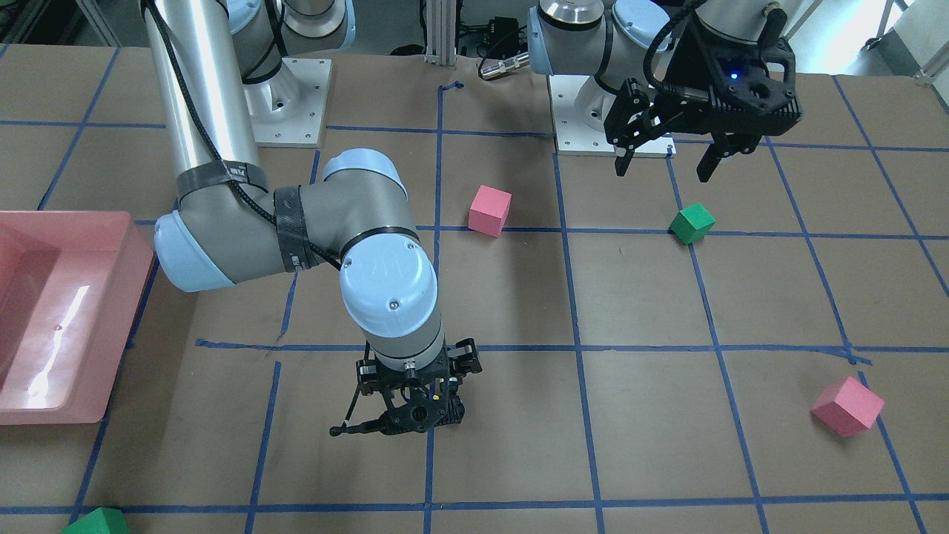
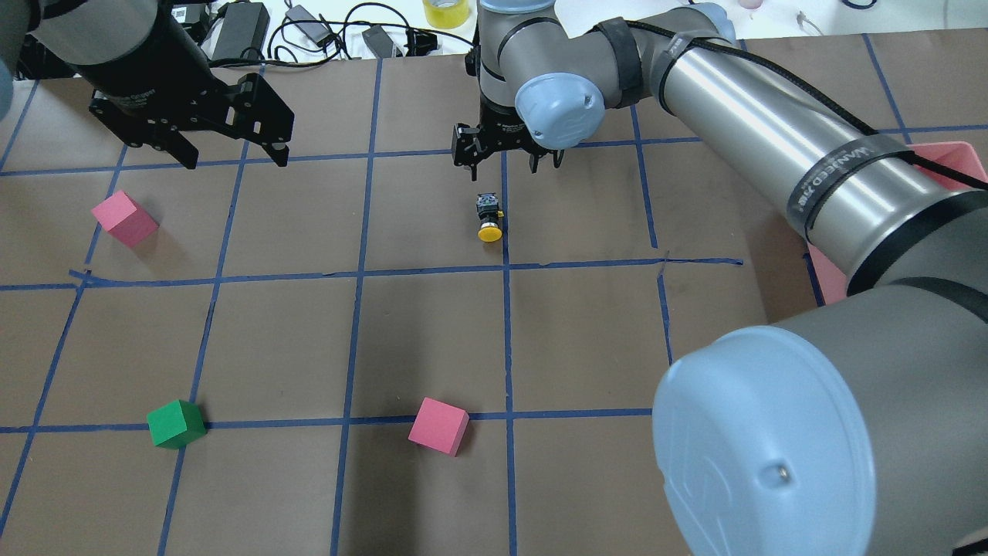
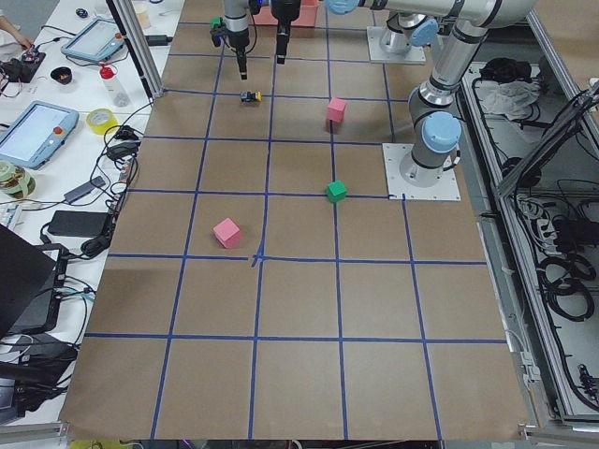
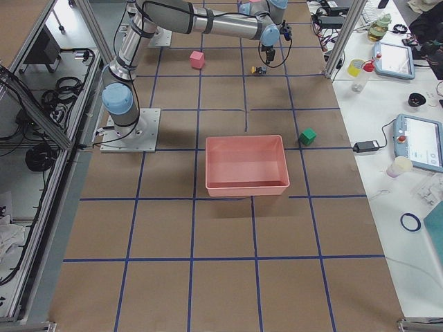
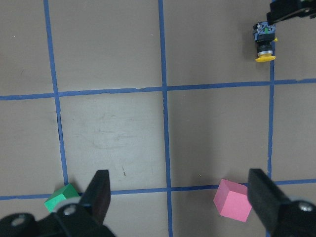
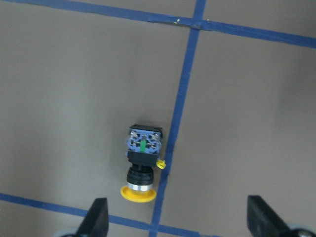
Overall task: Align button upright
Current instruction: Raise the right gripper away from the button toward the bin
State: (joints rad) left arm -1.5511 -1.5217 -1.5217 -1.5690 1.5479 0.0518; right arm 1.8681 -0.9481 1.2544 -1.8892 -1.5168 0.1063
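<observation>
The button (image 2: 489,218) lies on its side on the brown paper beside a blue tape line, its yellow cap toward the robot. It also shows in the right wrist view (image 6: 142,163) and the left wrist view (image 5: 264,42). My right gripper (image 2: 505,166) hangs open just beyond and above it, touching nothing; its fingers (image 6: 96,219) straddle the button from above. In the front view the right gripper (image 1: 417,411) hides most of the button. My left gripper (image 2: 235,158) is open and empty, raised at the far left, well away from the button.
A pink cube (image 2: 123,218) lies near the left gripper. A green cube (image 2: 176,423) and a second pink cube (image 2: 438,425) lie nearer the robot. A pink bin (image 1: 111,245) stands on the robot's right, with another green cube (image 1: 96,521) beyond it.
</observation>
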